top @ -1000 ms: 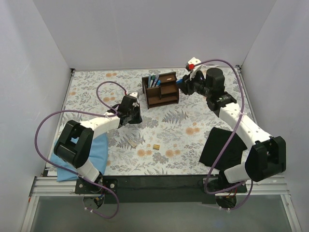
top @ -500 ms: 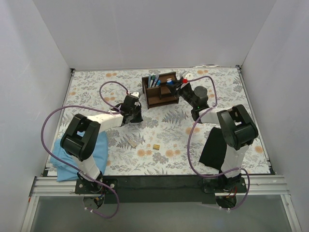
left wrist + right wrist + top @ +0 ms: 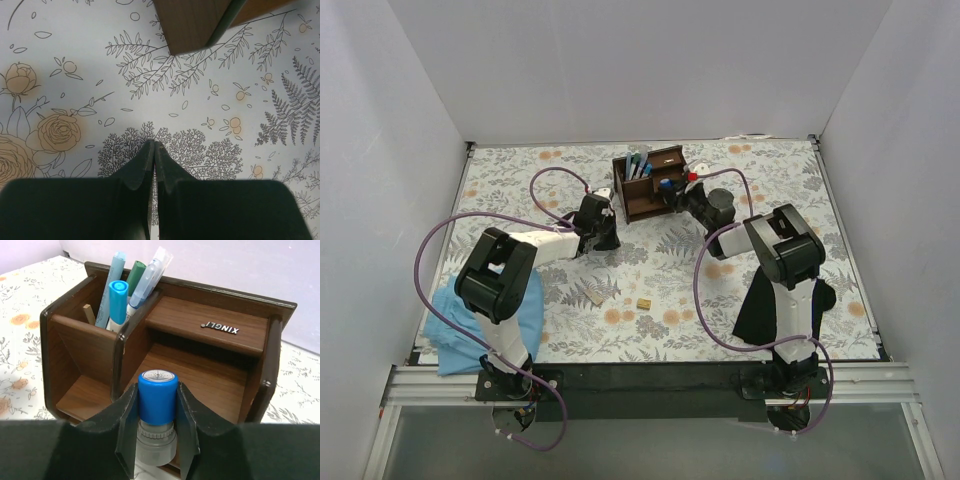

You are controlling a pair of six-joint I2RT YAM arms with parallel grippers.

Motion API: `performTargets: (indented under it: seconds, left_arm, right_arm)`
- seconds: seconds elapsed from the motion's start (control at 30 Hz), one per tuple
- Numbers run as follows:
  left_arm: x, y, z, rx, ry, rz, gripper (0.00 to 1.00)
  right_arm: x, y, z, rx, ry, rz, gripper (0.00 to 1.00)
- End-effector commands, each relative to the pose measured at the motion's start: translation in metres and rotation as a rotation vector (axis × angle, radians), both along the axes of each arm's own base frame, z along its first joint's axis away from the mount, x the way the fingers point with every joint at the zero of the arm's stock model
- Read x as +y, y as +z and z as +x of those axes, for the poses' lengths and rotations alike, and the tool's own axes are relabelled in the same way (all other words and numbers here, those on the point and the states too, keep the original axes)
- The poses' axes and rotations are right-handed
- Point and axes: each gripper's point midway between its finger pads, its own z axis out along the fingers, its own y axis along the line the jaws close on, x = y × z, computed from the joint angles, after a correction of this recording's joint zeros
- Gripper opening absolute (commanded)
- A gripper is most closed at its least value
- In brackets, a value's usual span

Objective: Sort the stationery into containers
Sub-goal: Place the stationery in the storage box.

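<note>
The dark-brown wooden organiser stands at the back middle of the table; it also shows in the right wrist view. Several pens stand in its tall left slot. My right gripper is shut on the short blue-and-grey cylinder, held upright at the front of the organiser's lower shelf; the cylinder also shows in the top view. My left gripper is shut and empty, low over the table left of the organiser. A small tan block and a flat beige piece lie on the table.
A light-blue cloth lies at the front left under the left arm. A black cloth lies at the front right. White walls close in the table on three sides. The organiser's corner shows at the top of the left wrist view.
My right arm has swung in from the right and lowered, bringing the blue-and-grey cylinder up to the organiser's front. The left gripper has shifted slightly toward the organiser.
</note>
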Motion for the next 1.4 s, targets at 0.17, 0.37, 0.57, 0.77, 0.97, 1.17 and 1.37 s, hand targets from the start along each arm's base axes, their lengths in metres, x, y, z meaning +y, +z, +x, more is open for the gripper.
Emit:
performTargets:
  seconds: [0.17, 0.37, 0.57, 0.77, 0.97, 1.17, 1.37]
  left_arm:
    - [-0.008, 0.015, 0.006, -0.034, -0.039, -0.058, 0.00]
    - [-0.013, 0.016, 0.004, -0.014, -0.049, -0.085, 0.00]
    - [-0.010, 0.013, 0.005, -0.020, -0.055, -0.072, 0.00]
    - [-0.011, 0.018, 0.003, -0.016, -0.063, -0.084, 0.00]
    - [-0.014, 0.016, 0.005, -0.010, -0.071, -0.089, 0.00]
    - [-0.015, 0.014, 0.004, -0.003, -0.076, -0.089, 0.00]
    - [-0.017, 0.015, 0.004, 0.015, -0.084, -0.086, 0.00]
  right_arm:
    - [-0.001, 0.136, 0.001, -0.481, -0.022, 0.230, 0.01]
    - [-0.006, 0.161, -0.010, -0.531, -0.026, 0.238, 0.01]
    - [-0.005, 0.162, -0.019, -0.593, -0.035, 0.243, 0.01]
    - [-0.005, 0.185, -0.033, -0.697, -0.030, 0.235, 0.01]
    - [-0.008, 0.198, -0.035, -0.750, -0.057, 0.241, 0.01]
    - [-0.018, 0.204, -0.027, -0.767, -0.133, 0.247, 0.01]
    - [-0.021, 0.223, -0.028, -0.825, -0.156, 0.247, 0.01]
